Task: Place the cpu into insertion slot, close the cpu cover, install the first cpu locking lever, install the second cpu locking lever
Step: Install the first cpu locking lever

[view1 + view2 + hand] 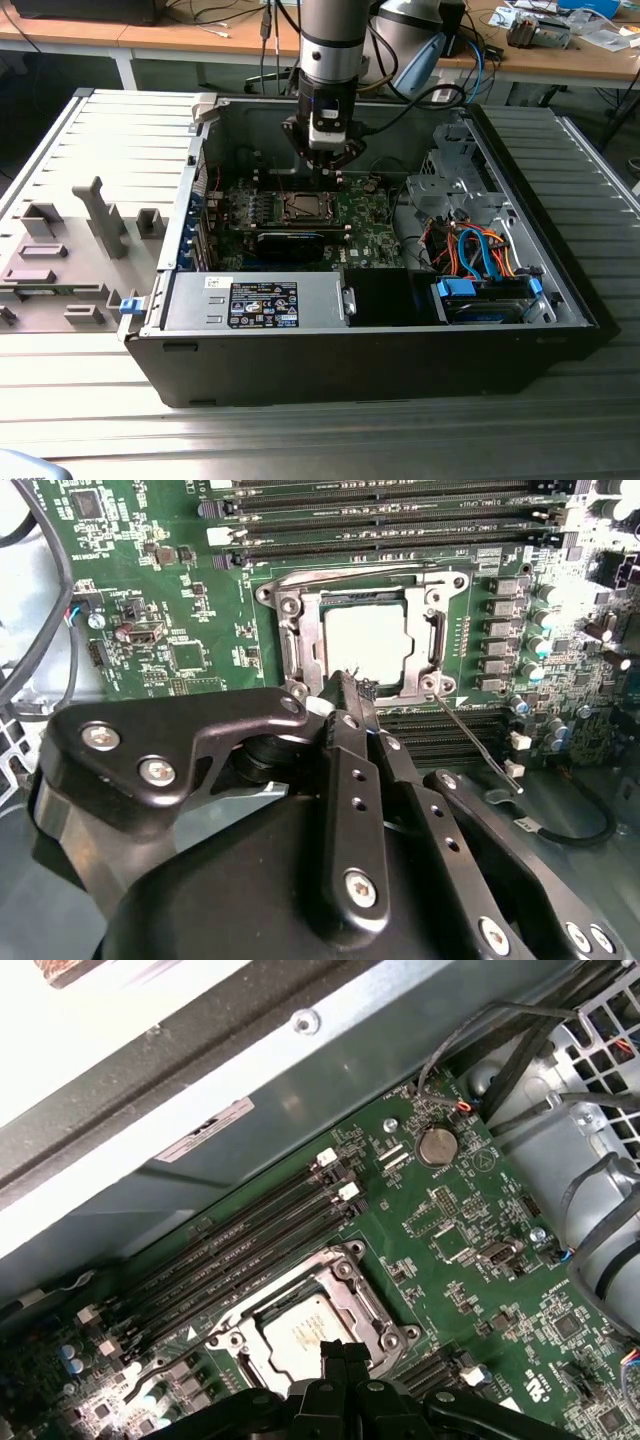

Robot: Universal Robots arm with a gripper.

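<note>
The cpu (pixel 368 640) lies in the insertion slot (pixel 303 207) on the green board, its pale metal top showing through the window of the cpu cover (pixel 300 630), which lies flat over it. A thin locking lever (pixel 478 742) angles away from one socket corner, unlatched. My gripper (pixel 352 680) hangs just above the socket's edge, fingers pressed together with nothing visible between them. In the first wrist view the gripper (pixel 342 1352) overlaps the near edge of the cpu (pixel 295 1335). The exterior view has the gripper (pixel 331 165) a little behind the socket.
Everything sits inside an open computer case (pixel 560 330). Memory slots (pixel 250 1240) run beside the socket. A long black expansion card (pixel 290 243) and the power-supply box (pixel 262 303) lie in front of it. Coloured cables (pixel 475 255) and a drive cage (pixel 450 180) fill the exterior view's right.
</note>
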